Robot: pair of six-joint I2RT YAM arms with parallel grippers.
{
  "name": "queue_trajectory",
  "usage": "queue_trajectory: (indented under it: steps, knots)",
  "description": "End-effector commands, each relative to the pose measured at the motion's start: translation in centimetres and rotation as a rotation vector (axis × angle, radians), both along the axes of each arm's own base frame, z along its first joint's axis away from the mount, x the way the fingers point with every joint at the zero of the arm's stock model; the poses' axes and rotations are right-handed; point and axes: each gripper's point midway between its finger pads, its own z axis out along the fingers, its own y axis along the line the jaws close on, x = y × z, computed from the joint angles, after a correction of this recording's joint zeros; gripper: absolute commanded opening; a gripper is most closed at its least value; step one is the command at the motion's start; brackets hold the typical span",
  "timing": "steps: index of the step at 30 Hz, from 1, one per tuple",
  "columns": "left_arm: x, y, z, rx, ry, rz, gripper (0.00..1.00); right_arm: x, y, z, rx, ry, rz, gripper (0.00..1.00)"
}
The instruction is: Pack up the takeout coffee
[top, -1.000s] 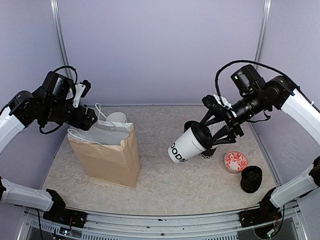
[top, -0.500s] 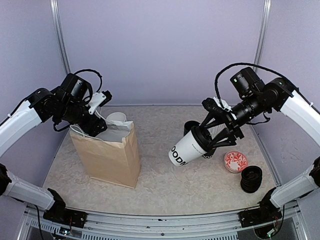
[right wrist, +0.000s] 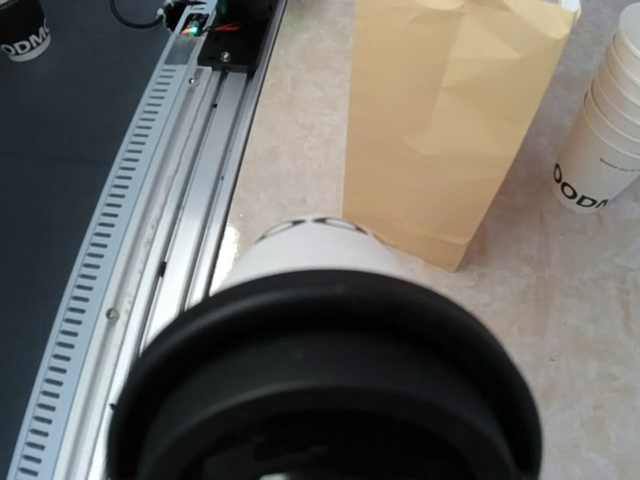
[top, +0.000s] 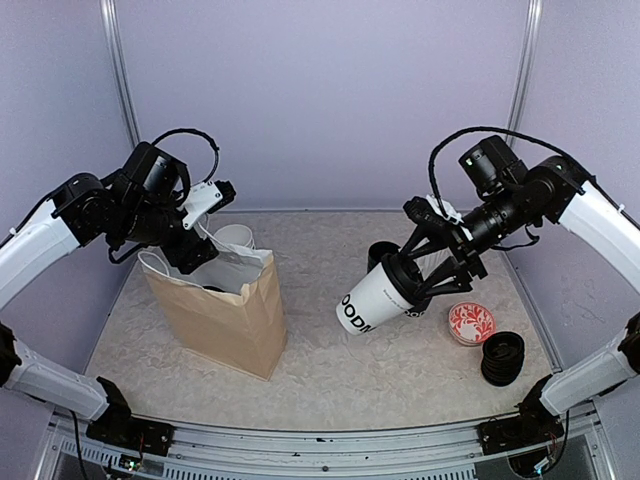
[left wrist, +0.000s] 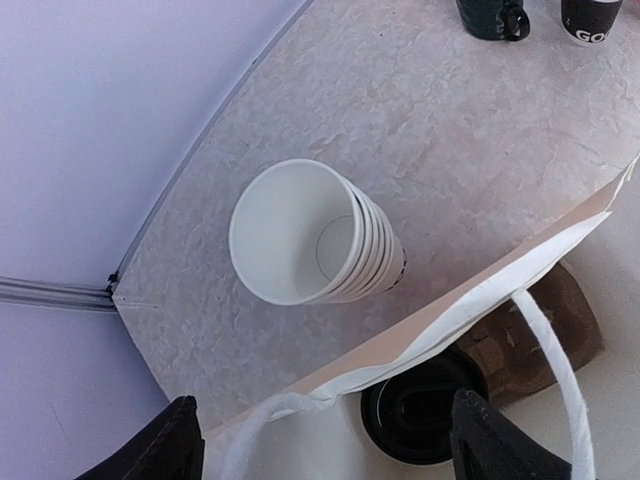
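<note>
One takeout coffee (top: 372, 298), a white cup with black lettering and a black lid, hangs tilted above the table's middle right. My right gripper (top: 427, 273) is shut on its lid end. In the right wrist view that lid (right wrist: 330, 390) fills the bottom and hides the fingers. A second takeout coffee stands inside the brown paper bag (top: 222, 318); only its black lid (left wrist: 425, 410) shows. My left gripper (top: 197, 243) hovers over the bag's mouth, open, its fingertips (left wrist: 160, 445) wide apart above the bag's rim (left wrist: 470, 305) and white handle (left wrist: 555, 365).
A stack of empty white cups (left wrist: 300, 245) stands just behind the bag. Behind the held cup are a black cup (top: 380, 252) and another lettered cup (top: 415, 308). A red patterned disc (top: 471, 322) and stacked black lids (top: 502, 357) lie at the right.
My left arm has swung right and forward, from beside the bag to over its mouth. The bag's top has shifted a little. The right arm and its cup have barely moved.
</note>
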Motion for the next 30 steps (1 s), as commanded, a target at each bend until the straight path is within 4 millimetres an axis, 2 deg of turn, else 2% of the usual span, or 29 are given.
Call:
queue_trajectory:
  steps: [1,5,9,13,18,23,27,30]
  knots:
    - [0.8,0.1,0.0,0.046,-0.024,-0.011,0.84,-0.1,0.2,0.1,0.017,0.019,0.017,0.54]
    - [1.6,-0.5,-1.6,0.095,-0.015,-0.033,0.84,-0.3,0.1,0.3,0.023,0.014,0.019,0.55]
    - [2.1,-0.9,-1.7,0.124,-0.042,-0.052,0.82,-0.6,-0.1,0.2,0.025,0.013,0.021,0.55]
    - [1.8,-1.8,-1.8,0.115,-0.030,-0.102,0.75,-0.8,-0.3,0.0,0.023,0.010,0.023,0.55]
    - [0.9,-3.2,-1.5,0.110,0.010,-0.135,0.53,-0.9,-0.4,0.0,0.022,0.004,0.025,0.54]
    - [-0.4,-4.3,-2.4,0.110,0.073,-0.162,0.33,-0.8,-0.4,-0.1,0.020,0.000,0.022,0.54]
    - [-1.6,-5.1,-3.0,0.107,0.128,-0.164,0.13,-0.3,-0.3,0.5,0.017,-0.018,0.000,0.53]
    - [-2.5,-6.2,-3.0,0.081,0.160,-0.168,0.09,0.6,-0.3,1.7,0.017,-0.065,-0.032,0.52]
